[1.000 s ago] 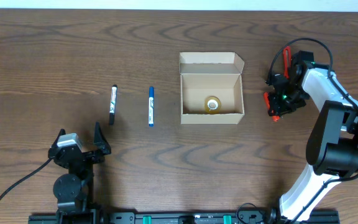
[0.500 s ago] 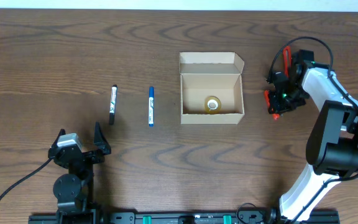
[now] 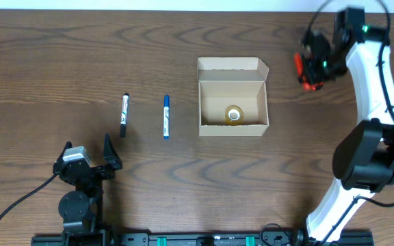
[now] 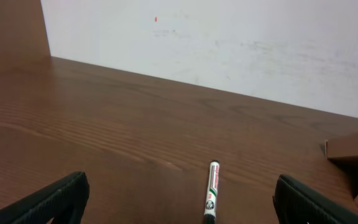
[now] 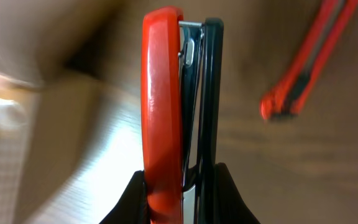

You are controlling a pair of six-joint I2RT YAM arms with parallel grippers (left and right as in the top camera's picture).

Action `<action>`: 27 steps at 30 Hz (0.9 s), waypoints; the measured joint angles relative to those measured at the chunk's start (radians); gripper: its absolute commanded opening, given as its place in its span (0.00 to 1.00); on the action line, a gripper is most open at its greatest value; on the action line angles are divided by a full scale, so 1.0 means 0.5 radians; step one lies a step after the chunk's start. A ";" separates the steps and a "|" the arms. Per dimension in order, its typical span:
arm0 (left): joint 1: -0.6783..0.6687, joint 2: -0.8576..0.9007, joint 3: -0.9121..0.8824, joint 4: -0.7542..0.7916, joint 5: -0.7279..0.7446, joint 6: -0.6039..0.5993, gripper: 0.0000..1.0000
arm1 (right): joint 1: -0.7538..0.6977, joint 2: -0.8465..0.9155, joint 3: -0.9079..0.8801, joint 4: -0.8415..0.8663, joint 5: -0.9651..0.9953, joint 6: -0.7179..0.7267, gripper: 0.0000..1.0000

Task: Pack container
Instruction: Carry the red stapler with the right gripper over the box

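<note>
Nearest me, my left gripper sits parked at the front of the table, fingers spread wide and empty, facing the black marker; I judge it is waiting its turn. The blue marker lies near that one, both lengthwise and apart, easy to pinch. Further on, the container stands mid-table, its flap folded back, with a tape roll already on its floor. Farthest out, my right gripper is clenched on a red stapler, pinched across its closed body so it hangs straight, which should let it drop in beside the roll
</note>
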 measured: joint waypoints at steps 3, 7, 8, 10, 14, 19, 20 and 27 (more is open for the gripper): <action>0.000 0.000 0.000 0.000 0.000 0.000 0.95 | 0.122 0.000 0.345 -0.172 -0.153 -0.063 0.01; 0.000 0.000 0.000 0.000 0.000 0.000 0.95 | 0.372 -0.005 0.632 -0.308 -0.271 -0.172 0.01; 0.000 0.000 0.000 0.001 0.000 0.000 0.95 | 0.435 -0.007 0.650 -0.326 -0.285 -0.192 0.01; 0.000 0.000 0.000 0.001 0.000 0.001 0.95 | 0.566 -0.007 0.656 -0.364 -0.314 -0.230 0.01; 0.000 0.000 0.000 0.001 0.000 0.000 0.95 | 0.780 0.000 0.645 -0.426 -0.327 -0.286 0.01; 0.000 0.000 0.000 0.000 0.000 0.000 0.95 | 0.900 0.000 0.600 -0.510 -0.315 -0.352 0.01; 0.000 0.000 0.000 0.001 0.000 0.000 0.95 | 0.904 0.000 0.573 -0.532 -0.314 -0.370 0.01; 0.000 0.000 0.001 0.001 0.000 0.001 0.95 | 0.883 0.000 0.243 -0.535 -0.277 -0.439 0.01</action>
